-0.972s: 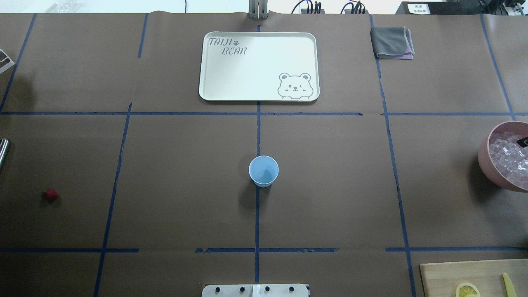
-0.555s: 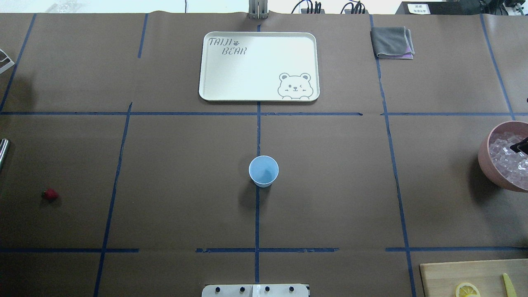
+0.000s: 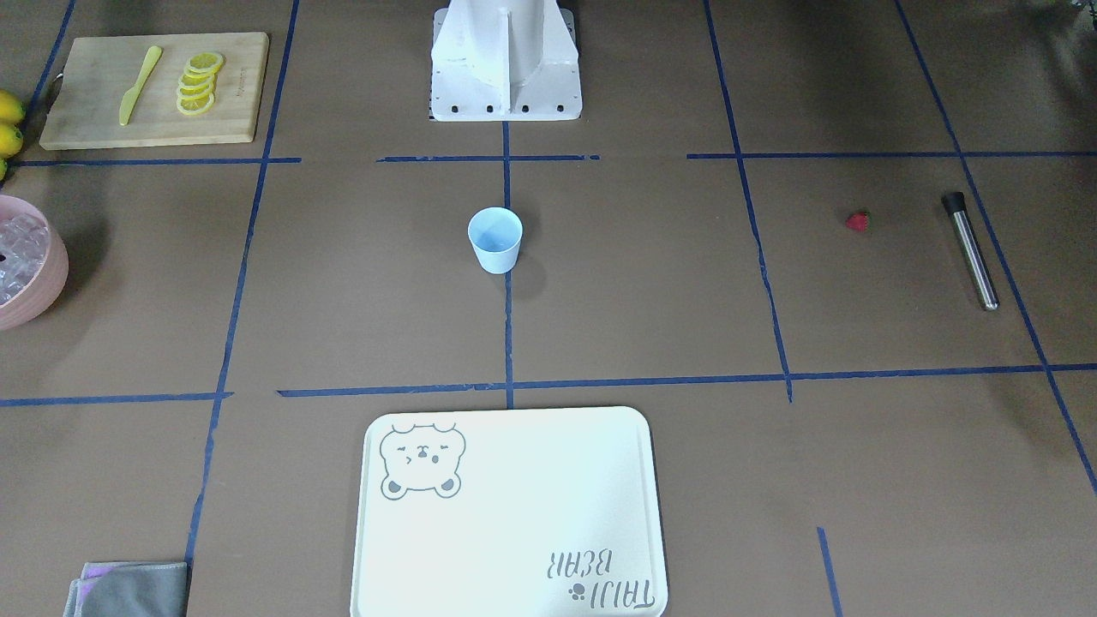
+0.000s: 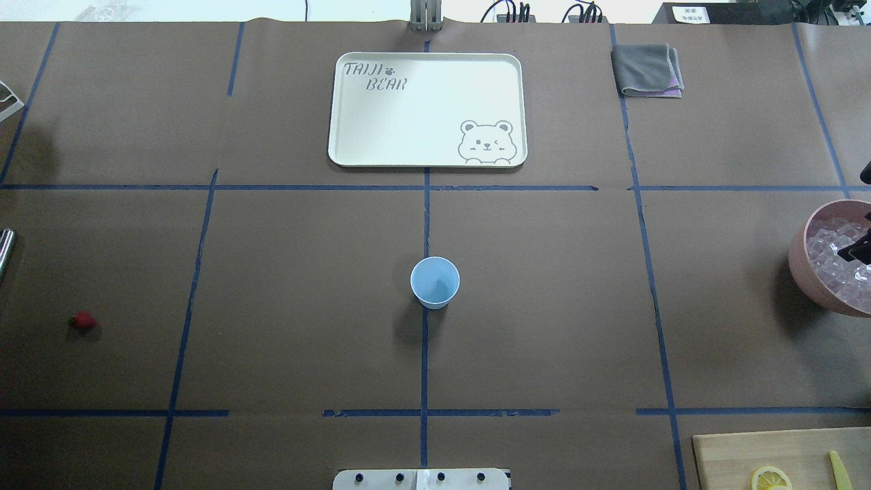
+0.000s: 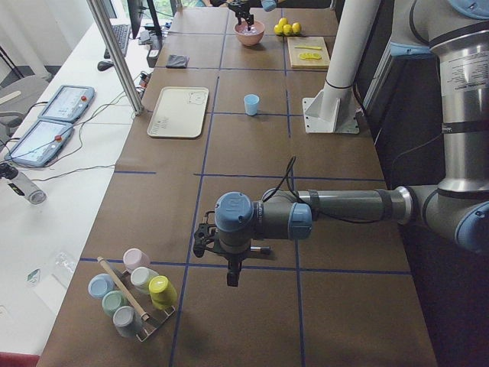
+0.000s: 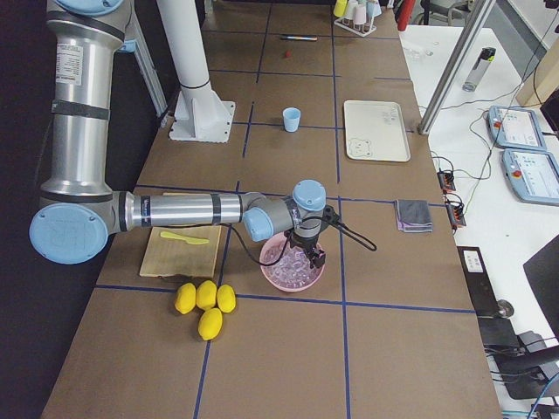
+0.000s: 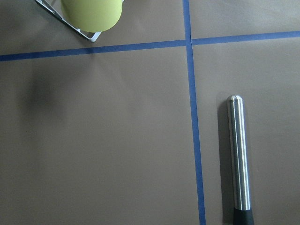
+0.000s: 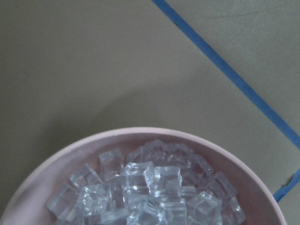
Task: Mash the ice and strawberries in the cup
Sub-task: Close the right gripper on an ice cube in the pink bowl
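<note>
The light blue cup [image 4: 435, 282] stands upright in the middle of the table, with nothing visible inside it. One red strawberry [image 4: 82, 321] lies far to the left. The ice [image 8: 150, 192] fills a pink bowl [image 4: 810, 272] at the right edge. My right gripper [image 6: 312, 256] hangs just over the ice; only a dark tip [image 4: 859, 248] shows from overhead, and it is open. My left gripper [image 5: 232, 277] hovers over the table's left end, near a steel muddler [image 7: 239, 159]. Its fingers show in no close view, so I cannot tell its state.
A white bear tray [image 4: 427, 109] lies at the back centre, with a folded grey cloth [image 4: 646, 69] to its right. A cutting board [image 3: 154, 90] holds lemon slices and a yellow knife. Whole lemons [image 6: 203, 301] lie beside the bowl. A rack of pastel cups [image 5: 134, 290] stands at the left end.
The dark tip of the right gripper over the ice bowl has shifted slightly, and a little more of that arm shows at the right edge. The cup and strawberry have not moved.
</note>
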`<state>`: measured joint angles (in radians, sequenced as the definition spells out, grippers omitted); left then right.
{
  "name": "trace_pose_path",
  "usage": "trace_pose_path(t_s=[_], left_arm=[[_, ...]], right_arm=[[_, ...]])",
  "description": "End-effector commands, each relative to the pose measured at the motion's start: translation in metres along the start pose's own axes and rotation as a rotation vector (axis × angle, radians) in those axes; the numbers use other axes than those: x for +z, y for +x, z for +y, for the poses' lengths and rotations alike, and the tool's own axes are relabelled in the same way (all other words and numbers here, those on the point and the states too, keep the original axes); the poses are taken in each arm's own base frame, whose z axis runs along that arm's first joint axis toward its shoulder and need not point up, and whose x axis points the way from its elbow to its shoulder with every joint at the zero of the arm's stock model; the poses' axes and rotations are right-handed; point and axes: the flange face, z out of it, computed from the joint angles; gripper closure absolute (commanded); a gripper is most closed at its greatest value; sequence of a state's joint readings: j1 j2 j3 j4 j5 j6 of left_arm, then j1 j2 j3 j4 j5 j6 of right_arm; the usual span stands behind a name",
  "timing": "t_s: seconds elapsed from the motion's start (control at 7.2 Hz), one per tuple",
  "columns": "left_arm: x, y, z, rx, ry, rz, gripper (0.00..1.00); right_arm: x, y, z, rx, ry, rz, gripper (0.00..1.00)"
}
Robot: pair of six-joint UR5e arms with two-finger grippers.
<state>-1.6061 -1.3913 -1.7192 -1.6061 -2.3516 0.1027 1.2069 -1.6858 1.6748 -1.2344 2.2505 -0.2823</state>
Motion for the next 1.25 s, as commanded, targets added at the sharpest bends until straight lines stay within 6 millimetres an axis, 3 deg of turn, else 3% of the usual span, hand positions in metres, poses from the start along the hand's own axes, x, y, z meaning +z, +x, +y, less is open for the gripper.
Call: trace_pose_path(t_s=[0.0,1.11], left_arm=[[0.0004,-0.0004,0.0001,-0.001,-0.001,0.0,0.0],[0.0015,-0.0016,0.0005,-0.003,-0.003,-0.001,0.0]], right_arm=[[0.0024,-0.001,0.0001,0.0,-0.004,-0.005,0.06],[0.0074,-0.0065,-0.0053,-0.015,-0.005,-0.029,0.08]])
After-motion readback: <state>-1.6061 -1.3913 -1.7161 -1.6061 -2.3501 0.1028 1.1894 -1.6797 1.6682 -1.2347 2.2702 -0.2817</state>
